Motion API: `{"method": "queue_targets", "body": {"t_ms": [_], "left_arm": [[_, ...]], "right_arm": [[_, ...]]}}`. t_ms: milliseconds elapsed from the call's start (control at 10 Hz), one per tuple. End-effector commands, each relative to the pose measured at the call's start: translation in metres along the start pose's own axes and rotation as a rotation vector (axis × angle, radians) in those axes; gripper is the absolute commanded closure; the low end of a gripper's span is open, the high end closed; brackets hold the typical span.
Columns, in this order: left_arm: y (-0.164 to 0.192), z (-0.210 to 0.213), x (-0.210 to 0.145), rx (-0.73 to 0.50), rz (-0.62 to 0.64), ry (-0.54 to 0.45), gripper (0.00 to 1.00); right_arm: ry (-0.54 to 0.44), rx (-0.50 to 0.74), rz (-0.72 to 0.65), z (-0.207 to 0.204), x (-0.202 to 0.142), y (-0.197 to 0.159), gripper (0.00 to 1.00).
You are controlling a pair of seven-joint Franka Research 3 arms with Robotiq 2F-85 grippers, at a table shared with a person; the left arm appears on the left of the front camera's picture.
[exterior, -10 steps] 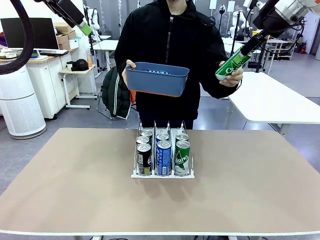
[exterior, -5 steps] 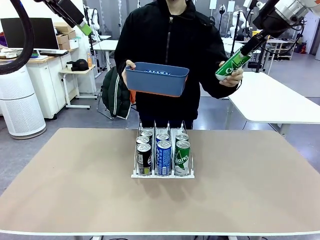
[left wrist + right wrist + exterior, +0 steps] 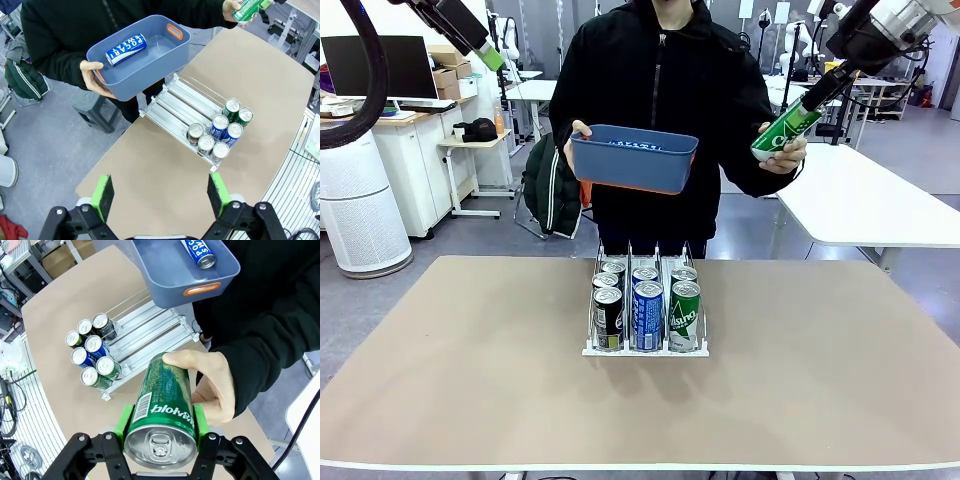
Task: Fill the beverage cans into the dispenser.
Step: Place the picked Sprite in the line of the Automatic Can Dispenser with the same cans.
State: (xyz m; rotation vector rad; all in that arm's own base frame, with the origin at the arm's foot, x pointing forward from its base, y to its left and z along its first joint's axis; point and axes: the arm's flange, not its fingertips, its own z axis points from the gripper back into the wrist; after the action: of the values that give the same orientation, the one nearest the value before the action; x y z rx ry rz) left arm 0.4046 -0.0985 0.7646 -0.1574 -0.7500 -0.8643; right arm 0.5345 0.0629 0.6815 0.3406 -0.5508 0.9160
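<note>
On the table (image 3: 470, 380), the dispenser (image 3: 645, 353) is set near the middle. Seven beverage cans (image 3: 647, 312) are stood upright at its near end, three in the left lane and two in each of the others: black and silver on the left, blue in the middle, green on the right. Past the far edge, a blue tub (image 3: 632, 165) is held up by the person's hand (image 3: 92, 76), above and behind the dispenser, and a blue can (image 3: 125, 49) is laid on its side in it. To the right of the tub, a green can (image 3: 783, 130) is held tilted in the air by the person's other hand (image 3: 212, 385). The right gripper (image 3: 162, 419) is clamped on it just under the silver top, well apart from the dispenser. The left gripper (image 3: 161, 192) is raised high at the left, its jaws spread wide with nothing between them.
</note>
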Motion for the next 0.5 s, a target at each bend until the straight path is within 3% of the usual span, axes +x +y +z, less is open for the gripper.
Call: {"method": "queue_targets", "body": {"t_ms": [0,400], "left_arm": [[0.0003,0.001,-0.0014,-0.002,0.002,0.004,0.0],[0.0003,0.001,-0.0014,-0.002,0.002,0.004,0.0]], "right_arm": [[0.0,0.002,0.001,-0.0005,0.0004,0.0006,1.0],[0.0,0.002,0.001,-0.0005,0.0004,0.0006,1.0]]}}
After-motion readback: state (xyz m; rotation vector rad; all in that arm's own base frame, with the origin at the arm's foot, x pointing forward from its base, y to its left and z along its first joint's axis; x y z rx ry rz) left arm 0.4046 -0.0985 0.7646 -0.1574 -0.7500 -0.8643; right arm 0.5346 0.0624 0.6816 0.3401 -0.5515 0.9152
